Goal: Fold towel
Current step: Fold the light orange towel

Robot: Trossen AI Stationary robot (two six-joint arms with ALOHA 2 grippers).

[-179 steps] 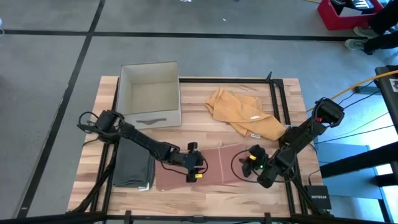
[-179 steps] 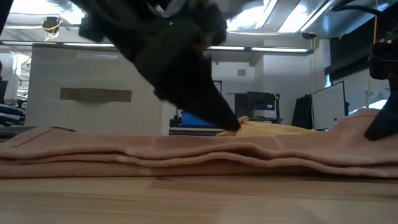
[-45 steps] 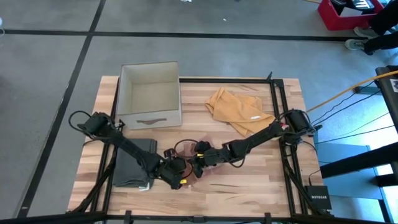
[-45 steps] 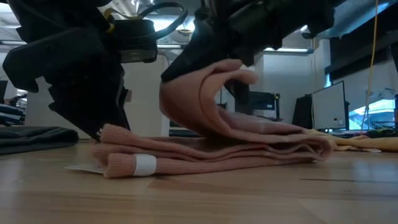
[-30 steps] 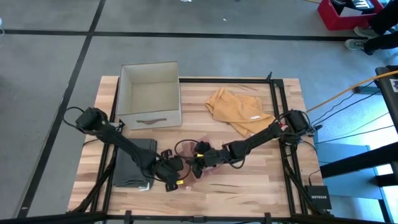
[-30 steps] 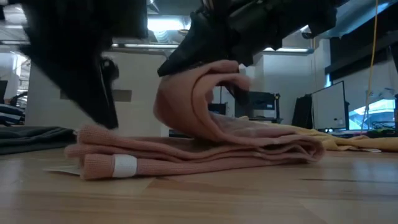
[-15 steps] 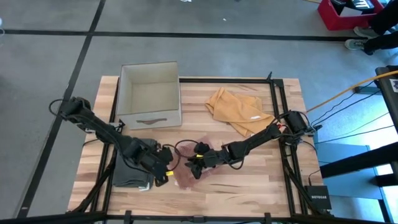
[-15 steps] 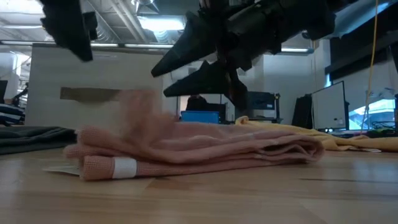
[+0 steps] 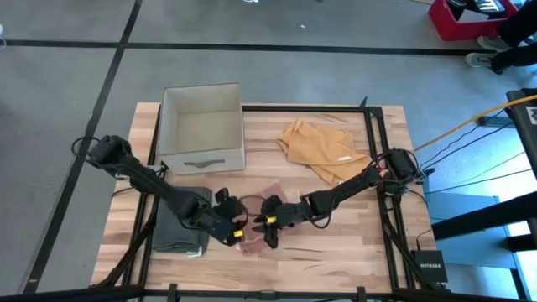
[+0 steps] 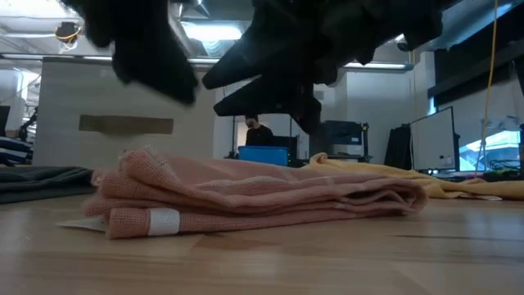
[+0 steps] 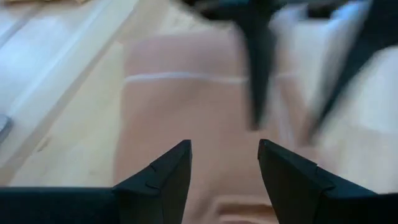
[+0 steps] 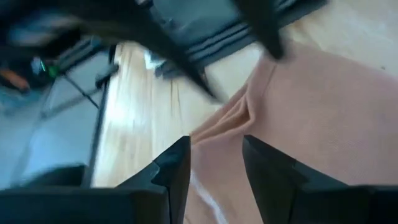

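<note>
Far L of table [image 9: 336, 252]: folded dark grey towel [image 9: 180, 220], just below the beige bin [image 9: 201, 126]. L gripper [image 9: 233, 232] sits just R of that grey stack, at the L end of the pink towel [image 9: 260, 225]; wrist view shows its fingers [image 11: 163, 177] spread apart over pink cloth, holding nothing. Pink towel lies front-centre, folded into a flat multi-layer bundle [image 10: 254, 201], white tag at its L end in low view, top layer a bit ruffled there. R gripper [image 9: 270, 232] directly over the bundle's middle-to-L part, fingers [image 12: 171, 168] parted, empty, hovering above cloth. Orange towel [image 9: 327, 151] further R and back, well apart. Risks, my read: both grippers v. near each other over same small bundle, so collision or a cable snag if either swings across; a fingertip dragging the loose top layer would undo the fold; L arm pulling back could clip grey stack or bin. Edges: bundle near front edge of table, but not over it. Open room: bare wood to R of bundle and along front R; bin and grey towel crowd the L side, so R arm has the cleaner exit.
</note>
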